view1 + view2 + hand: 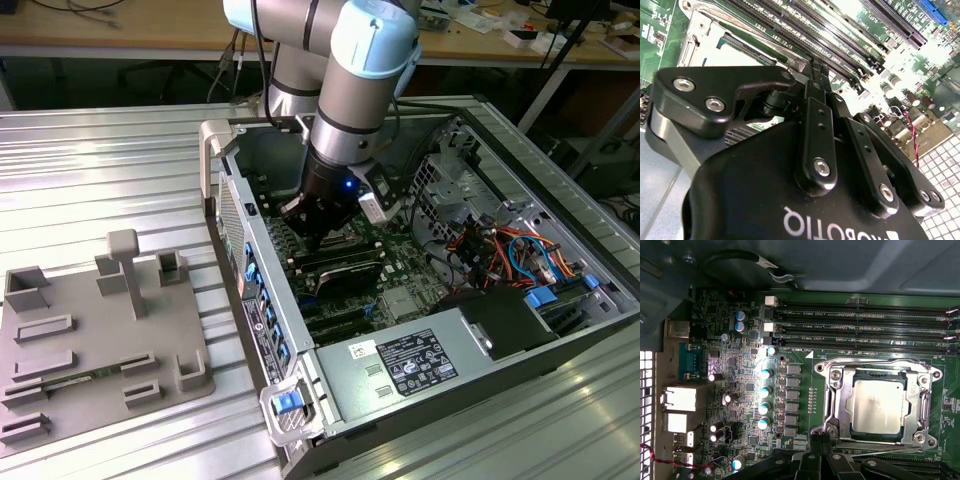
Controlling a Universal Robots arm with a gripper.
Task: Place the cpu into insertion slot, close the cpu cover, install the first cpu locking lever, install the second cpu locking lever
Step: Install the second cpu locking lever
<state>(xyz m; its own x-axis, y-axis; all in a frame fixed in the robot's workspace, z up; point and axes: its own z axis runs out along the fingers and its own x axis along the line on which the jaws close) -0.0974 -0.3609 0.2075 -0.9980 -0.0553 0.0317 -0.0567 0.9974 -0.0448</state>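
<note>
Inside the open grey metal computer case (pixel 255 290), which lies on the ribbed metal desk (pixel 90 160), the exterior view shows the black two-fingered hand (pixel 318 232) low over the board. A grey plastic holder tray (pixel 80 305) lies well apart, toward the exterior view's left. In the second wrist view the hand (pixel 812 75) has its tips drawn together just beside the socket's edge. Whether a lever wire sits between them I cannot tell. I judge that the step in hand is a locking lever. To do it well, the push should follow the lever's own arc, low and steady. The tips should press only on the wire and keep away from the long black memory slots (pixel 840 35) just beside it. In the first wrist view the task's thing is clear. The small flat square cpu (pixel 877 405), with a silvery-tan metal face, lies flat in the square silvery-rimmed insertion slot (pixel 833 374) on the green motherboard (pixel 740 390). The thin silvery cpu cover (pixel 837 400) is folded down around it, so the chip shows through the window. One thin wire locking lever (pixel 875 361) runs along the side near the memory slots. The second wire lever (pixel 880 444) runs along the opposite side, where the hand (pixel 820 455) is nearest. The cpu's face looks smooth and slightly dull, with softly worn patches.
</note>
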